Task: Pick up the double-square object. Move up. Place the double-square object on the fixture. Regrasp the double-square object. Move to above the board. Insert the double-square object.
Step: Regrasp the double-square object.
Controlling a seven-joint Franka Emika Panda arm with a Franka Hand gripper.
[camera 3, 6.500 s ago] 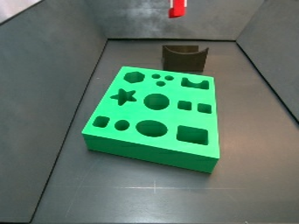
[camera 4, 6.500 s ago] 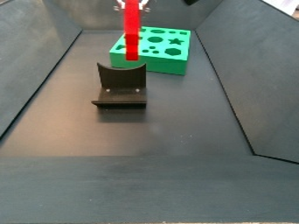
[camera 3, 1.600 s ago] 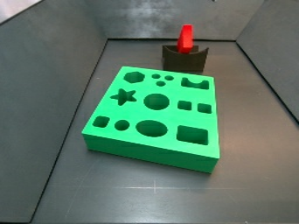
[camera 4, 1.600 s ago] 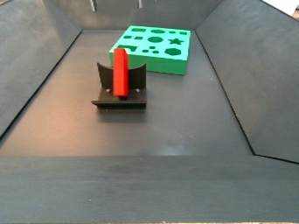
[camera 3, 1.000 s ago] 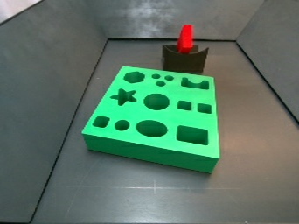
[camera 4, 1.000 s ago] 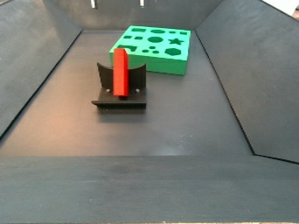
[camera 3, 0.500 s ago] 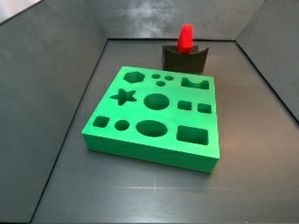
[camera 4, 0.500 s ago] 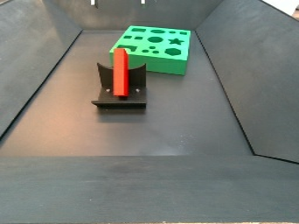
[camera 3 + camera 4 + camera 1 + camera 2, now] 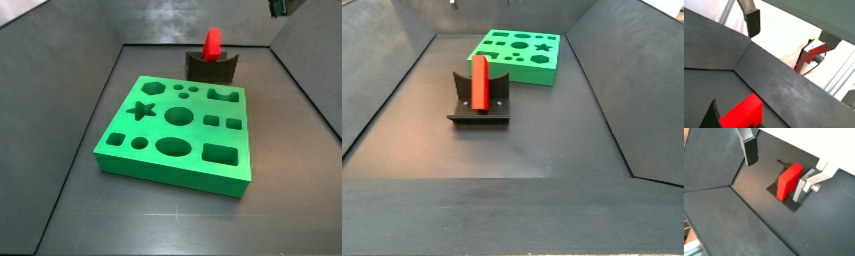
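We find the double-square object standing upright in the notch of the fixture, free of any grip; in a side view it rises red above the dark block at the far side of the board. The gripper sits high above, its fingers spread wide and holding nothing.

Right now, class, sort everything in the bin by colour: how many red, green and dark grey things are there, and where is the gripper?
Red: 1, the double-square object, standing upright in the fixture
Green: 1, the board
Dark grey: 1, the fixture
Total: 3
The gripper is open, above the pieces and holding nothing.
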